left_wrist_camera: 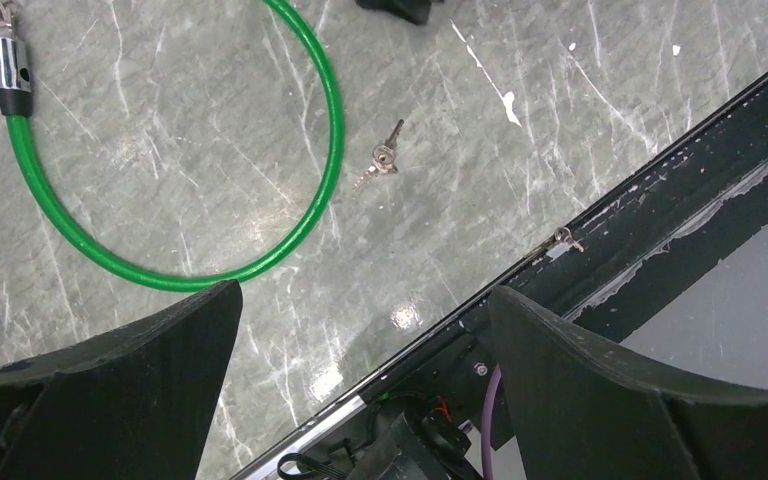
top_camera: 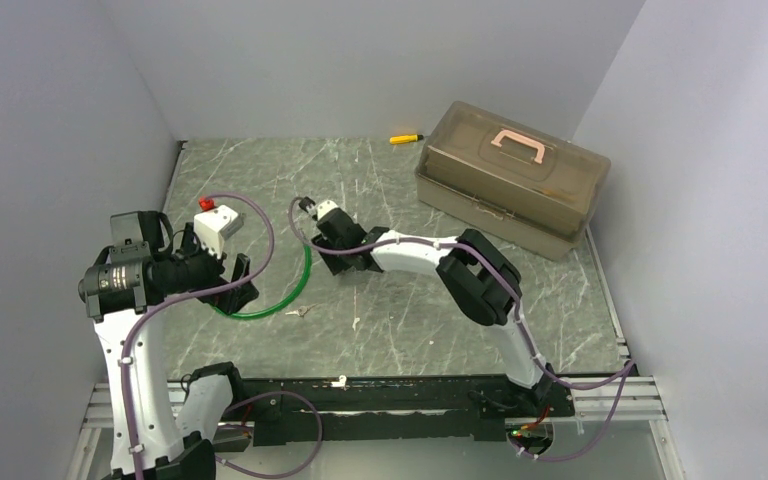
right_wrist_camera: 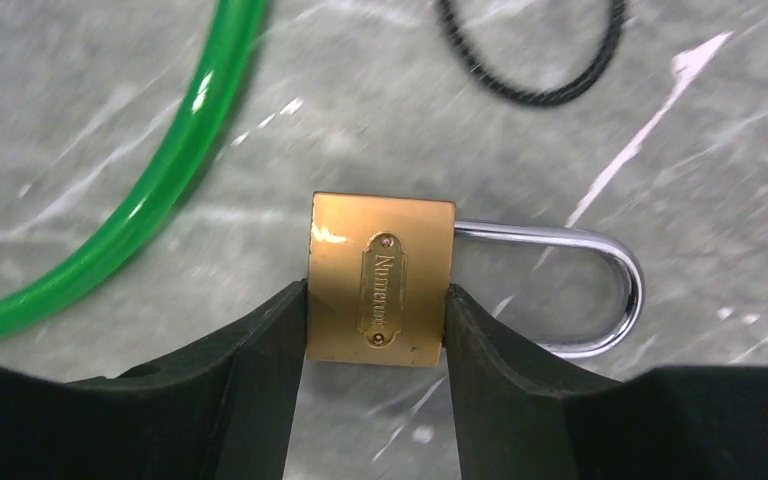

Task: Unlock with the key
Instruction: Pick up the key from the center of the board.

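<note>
The grey marbled table carried everything, with a translucent brown box with a pink handle at its far right corner. A green cable lay in a loop on the left half, with a metal end piece at one end, and a white block with a red top sat on the left arm's wrist. The left gripper hung above the near part of the table with its fingers spread wide and nothing between them. The right gripper reached toward the middle of the table, and its two fingers pressed against opposite sides of the brass padlock. The padlock lay flat on the table with its steel shackle sticking out sideways. A black cord curled on the table just beyond the padlock, and a yellow-and-black tool lay at the far edge, near the box. The key, tiny and silvery, looked joined to a second one at a small ring. It lay flat on the table just outside the green cable's curve. From the left wrist it sat ahead of the open fingers, roughly on the line between them but clear of both. From above it lay just to the right of the left gripper and nearer the arm bases than the right gripper, which was well apart from it.
</note>
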Controlling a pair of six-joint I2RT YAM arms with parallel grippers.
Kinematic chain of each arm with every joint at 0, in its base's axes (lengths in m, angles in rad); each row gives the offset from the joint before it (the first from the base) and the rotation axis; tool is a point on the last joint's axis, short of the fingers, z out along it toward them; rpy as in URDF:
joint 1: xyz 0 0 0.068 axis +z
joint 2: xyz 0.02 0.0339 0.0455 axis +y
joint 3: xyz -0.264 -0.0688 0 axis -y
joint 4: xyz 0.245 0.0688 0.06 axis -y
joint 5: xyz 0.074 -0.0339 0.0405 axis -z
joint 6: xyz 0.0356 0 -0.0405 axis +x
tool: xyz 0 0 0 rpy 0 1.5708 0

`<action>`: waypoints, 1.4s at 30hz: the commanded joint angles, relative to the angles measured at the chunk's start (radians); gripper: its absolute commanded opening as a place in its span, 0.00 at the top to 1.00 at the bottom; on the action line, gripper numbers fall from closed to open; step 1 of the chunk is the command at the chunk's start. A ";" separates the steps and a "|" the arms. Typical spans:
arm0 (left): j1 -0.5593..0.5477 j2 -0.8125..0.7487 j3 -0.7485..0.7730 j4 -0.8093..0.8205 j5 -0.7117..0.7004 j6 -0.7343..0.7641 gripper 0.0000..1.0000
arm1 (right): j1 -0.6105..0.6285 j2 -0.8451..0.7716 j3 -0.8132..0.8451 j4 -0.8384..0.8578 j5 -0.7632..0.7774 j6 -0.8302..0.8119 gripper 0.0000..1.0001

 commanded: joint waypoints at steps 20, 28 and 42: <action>0.007 -0.024 0.011 -0.034 0.047 0.026 0.01 | 0.163 -0.322 -0.215 0.032 0.024 -0.025 0.24; 0.009 0.079 0.033 0.064 0.057 -0.068 0.01 | 0.240 -0.349 -0.266 0.162 -0.141 -0.116 0.27; 0.009 0.118 0.058 0.094 0.010 -0.105 0.01 | 0.255 -0.144 -0.186 0.283 -0.359 -0.152 0.44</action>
